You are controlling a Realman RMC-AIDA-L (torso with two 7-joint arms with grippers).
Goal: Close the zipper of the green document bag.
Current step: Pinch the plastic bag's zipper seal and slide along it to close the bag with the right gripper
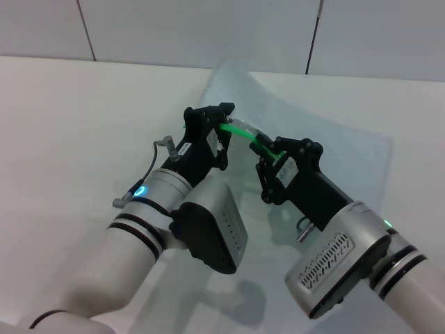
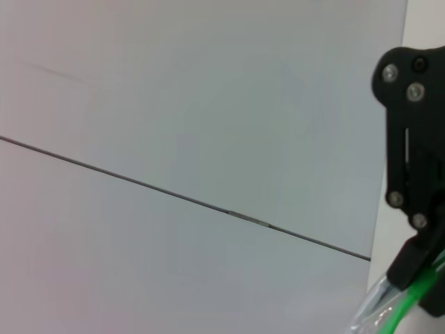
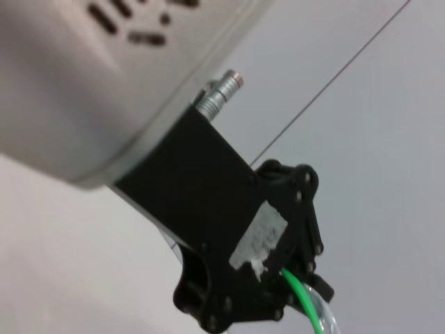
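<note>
In the head view the two arms fill the near part of the scene, both reaching forward over a white table (image 1: pixel 62 118). The left arm, w/ a blue light ring on its wrist, comes from the near left; the right arm comes from the near right, w/ a grey vented housing.

A bit farther, the right gripper (image 1: pixel 268 154) is closed on the zipper (image 1: pixel 243 130), the thin bright green strip, at its nearer end. The left gripper (image 1: pixel 224 117) is closed on the same strip at its farther end, so the green line runs between the two grippers, approx. diagonal, and looks lifted above the table. The small slider I cannot make out.

Behind and to the right of the grippers lies the green document bag (image 1: pixel 334 132), a big pale translucent pouch. Its far corner stands up a little toward the wall; the rest spreads on the table between the arms and beyond the right arm.

In the left wrist view a black gripper's (image 2: pixel 415 275) linkage is at the edge, w/ the green strip (image 2: pixel 400 312) and some clear plastic (image 2: pixel 372 309) below it. In the right wrist view the left gripper (image 3: pixel 292 275) shows under the grey arm body, the green strip (image 3: pixel 302 299) coming out of it.

Farthest is the grey tiled wall (image 1: pixel 208 31).
</note>
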